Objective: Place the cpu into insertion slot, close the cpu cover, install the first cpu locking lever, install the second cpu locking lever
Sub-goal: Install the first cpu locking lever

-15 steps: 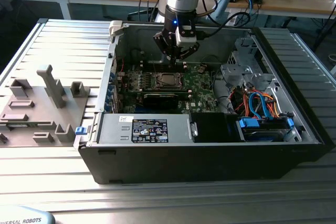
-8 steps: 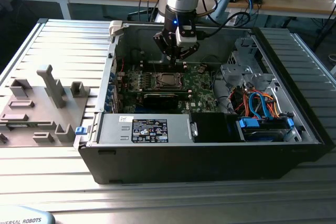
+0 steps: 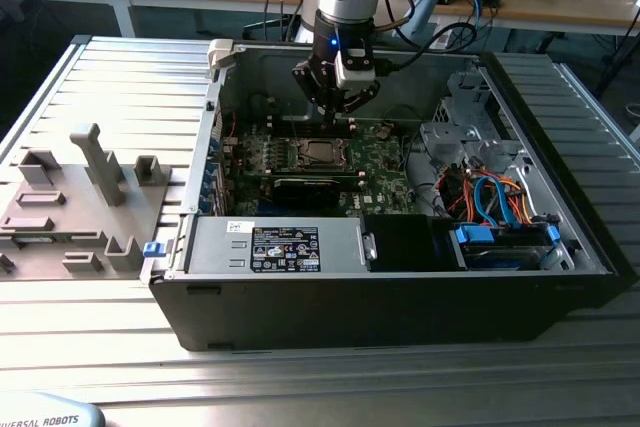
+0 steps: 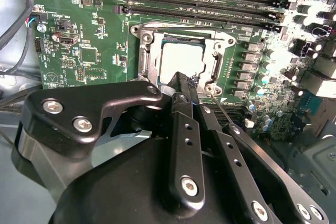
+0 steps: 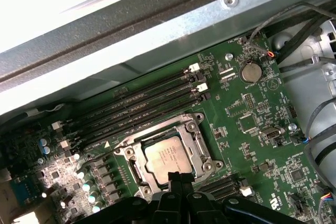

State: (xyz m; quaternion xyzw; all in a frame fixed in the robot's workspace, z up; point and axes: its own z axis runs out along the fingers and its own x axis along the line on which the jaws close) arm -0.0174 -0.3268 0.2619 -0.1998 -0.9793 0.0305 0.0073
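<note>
the claw (image 3: 335,107) hangs inside the open computer case (image 3: 400,277) on the ribbed worktop (image 3: 300,367), just above the green circuit board (image 3: 385,182). in both wrist views its black fingers (image 4: 184,129) are drawn together to a narrow tip with nothing between them, right at the edge of the insertion slot (image 4: 181,59). the cpu (image 5: 168,156) lies flat in that slot, silvery top up, with the cpu cover (image 5: 197,145) framing it. long black memory slots (image 5: 136,114) run beside the socket.
</note>
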